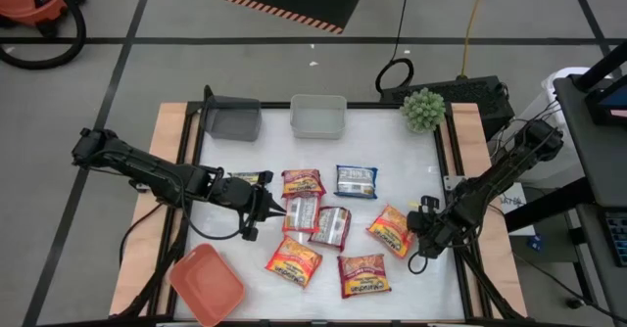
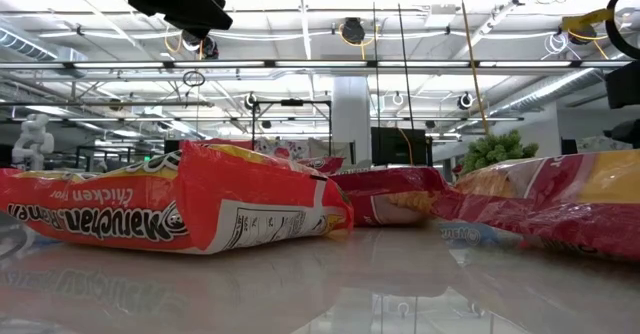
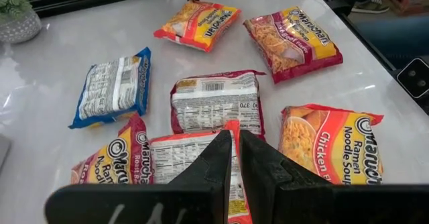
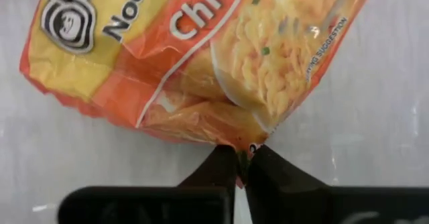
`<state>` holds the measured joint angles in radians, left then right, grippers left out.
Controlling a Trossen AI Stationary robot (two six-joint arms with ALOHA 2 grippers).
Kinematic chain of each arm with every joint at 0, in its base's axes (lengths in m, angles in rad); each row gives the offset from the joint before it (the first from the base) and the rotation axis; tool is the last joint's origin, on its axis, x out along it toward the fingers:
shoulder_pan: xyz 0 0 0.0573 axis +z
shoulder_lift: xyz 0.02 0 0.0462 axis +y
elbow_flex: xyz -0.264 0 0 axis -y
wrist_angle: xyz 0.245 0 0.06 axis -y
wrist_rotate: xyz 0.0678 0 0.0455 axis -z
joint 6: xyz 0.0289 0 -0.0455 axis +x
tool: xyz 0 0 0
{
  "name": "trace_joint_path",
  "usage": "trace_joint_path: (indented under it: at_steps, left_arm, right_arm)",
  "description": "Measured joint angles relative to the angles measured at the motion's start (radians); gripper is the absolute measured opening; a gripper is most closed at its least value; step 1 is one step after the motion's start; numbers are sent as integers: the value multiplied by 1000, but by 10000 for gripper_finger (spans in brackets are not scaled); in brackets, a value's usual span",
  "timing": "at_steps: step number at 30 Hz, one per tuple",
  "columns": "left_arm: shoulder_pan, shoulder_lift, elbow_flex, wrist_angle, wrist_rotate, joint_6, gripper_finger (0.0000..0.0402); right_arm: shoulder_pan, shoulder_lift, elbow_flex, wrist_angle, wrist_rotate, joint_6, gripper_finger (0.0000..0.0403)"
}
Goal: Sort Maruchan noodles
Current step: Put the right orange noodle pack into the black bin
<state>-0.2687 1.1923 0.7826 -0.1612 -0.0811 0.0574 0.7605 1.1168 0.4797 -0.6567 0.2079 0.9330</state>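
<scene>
Several Maruchan noodle packets lie flat mid-table: a blue one [image 1: 357,181], an orange-red one [image 1: 304,182], a silvery-pink one [image 1: 331,227], and two orange ones near the front [image 1: 294,260] [image 1: 363,274]. My left gripper [image 1: 282,210] reaches in from the table's left and is shut on nothing, above a label-side-up packet [image 1: 302,212]. My right gripper [image 1: 416,231] comes from the right and is shut on an orange chicken packet [image 1: 390,231]. In the low view an orange packet [image 2: 170,209] fills the foreground. My left gripper is above the label-side-up packet, with nothing held between the two fingers [image 3: 218,158]. The fingers come slanting down from the table's left. The packet's body rests on the table among its neighbours. My right gripper pinches the orange chicken packet at a corner of its crimped end [image 4: 242,146], only at the fingers' free ends [image 4: 221,162]. It comes from the table's right, slanting down. The rest of the packet spreads away from the fingers, apparently lying on the table.
A grey bin [image 1: 233,117] and a clear bin [image 1: 318,116] stand at the far edge, and a salmon-red bin [image 1: 206,283] sits at the near left corner. A potted plant [image 1: 423,109] stands far right. Bare white table lies between the packets and the far bins.
</scene>
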Motion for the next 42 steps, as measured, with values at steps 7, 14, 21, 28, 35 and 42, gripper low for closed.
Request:
trace_joint_path:
  at_steps: [7, 14, 21, 28, 35, 42]
  left_arm:
    - [0, 0, 0, 20, -53, 64, 38]
    - [14, 0, 0, 119, -134, 106, 38]
    - [66, 0, 0, 179, -138, 106, 38]
    - [96, 0, 0, 265, -126, 126, 39]
    - [112, 0, 0, 320, -56, 142, 107]
    - [111, 0, 0, 449, -136, 154, 194]
  right_arm:
    - [-2, 0, 0, -2, 103, 20, 2]
    - [-2, -3, 59, -53, 307, 21, 1]
    - [-11, -3, 162, -59, 522, -88, 0]
    - [-64, -3, 280, -47, 659, -275, 0]
    - [-159, -3, 360, 62, 707, -571, 0]
    - [-281, -3, 376, 357, 708, -927, 0]
